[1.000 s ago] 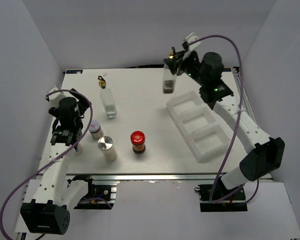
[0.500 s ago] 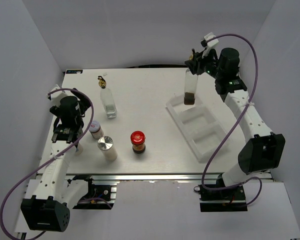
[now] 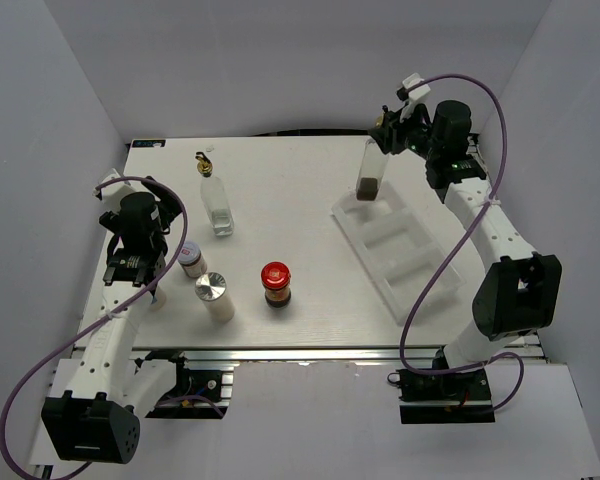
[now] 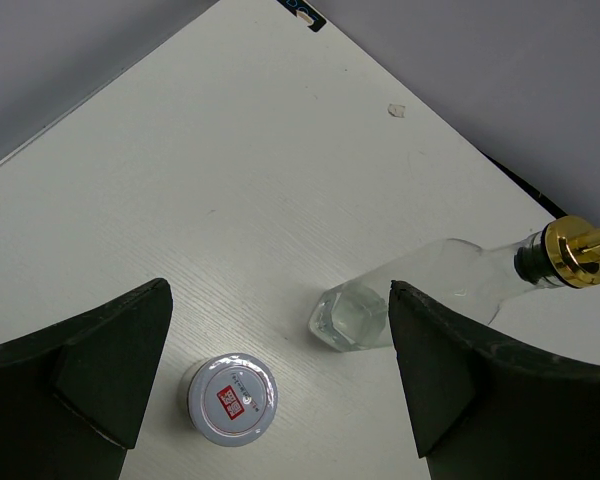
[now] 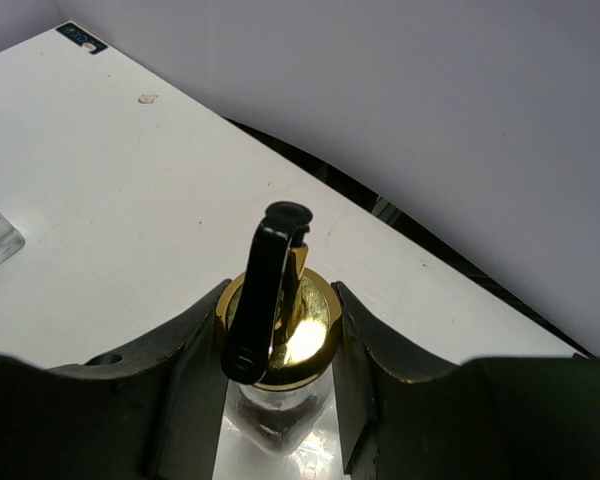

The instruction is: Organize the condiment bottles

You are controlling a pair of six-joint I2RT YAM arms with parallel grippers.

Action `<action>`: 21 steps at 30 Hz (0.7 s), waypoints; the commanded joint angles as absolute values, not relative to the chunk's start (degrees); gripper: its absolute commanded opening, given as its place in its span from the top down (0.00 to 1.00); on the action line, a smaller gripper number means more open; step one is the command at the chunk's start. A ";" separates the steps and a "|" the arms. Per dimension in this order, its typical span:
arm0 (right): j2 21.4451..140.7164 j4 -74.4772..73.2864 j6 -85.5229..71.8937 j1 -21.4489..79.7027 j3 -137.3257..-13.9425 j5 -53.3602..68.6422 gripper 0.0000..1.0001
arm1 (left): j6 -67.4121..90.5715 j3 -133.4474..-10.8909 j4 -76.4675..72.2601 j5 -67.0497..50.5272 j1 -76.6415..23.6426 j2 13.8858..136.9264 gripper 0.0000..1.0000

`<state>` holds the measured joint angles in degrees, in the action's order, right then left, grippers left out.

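My right gripper point(image 3: 384, 128) is shut on the gold pourer of a tall glass cruet point(image 3: 368, 170) with dark liquid at its bottom. It holds the cruet upright at the far end of the white divided tray point(image 3: 426, 292). In the right wrist view the fingers point(image 5: 188, 345) clamp the gold cap point(image 5: 305, 330). My left gripper point(image 3: 150, 265) is open and empty above the white-lidded jar point(image 3: 190, 258), which shows in the left wrist view point(image 4: 232, 398). The clear cruet point(image 3: 217, 203) stands behind it, also seen in the left wrist view point(image 4: 420, 290). The silver-lidded shaker point(image 3: 213, 293) and the red-lidded brown jar point(image 3: 276, 284) stand near the front.
The tray lies at an angle on the right half of the table, with three compartments showing no bottles inside. Grey walls enclose the table on three sides. The right arm's purple cable point(image 3: 480, 90) loops above the back right corner.
My right gripper carried the dark-liquid cruet right, from left of the tray to its far end, then slightly back left. The left arm has hardly moved.
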<state>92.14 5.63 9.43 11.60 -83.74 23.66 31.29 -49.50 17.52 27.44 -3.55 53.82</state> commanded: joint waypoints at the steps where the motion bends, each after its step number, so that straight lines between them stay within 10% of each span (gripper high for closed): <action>1: 90.35 13.45 9.49 10.29 -84.37 25.75 1.00 | 30.94 -49.75 16.88 27.69 -3.43 52.91 0.02; 21: 89.56 8.53 18.36 3.96 -83.58 49.91 1.00 | 30.24 -49.57 16.26 26.90 -3.34 52.91 0.02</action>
<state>92.14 4.19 14.98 4.89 -83.11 44.36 30.85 -49.50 17.47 27.42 -3.53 53.80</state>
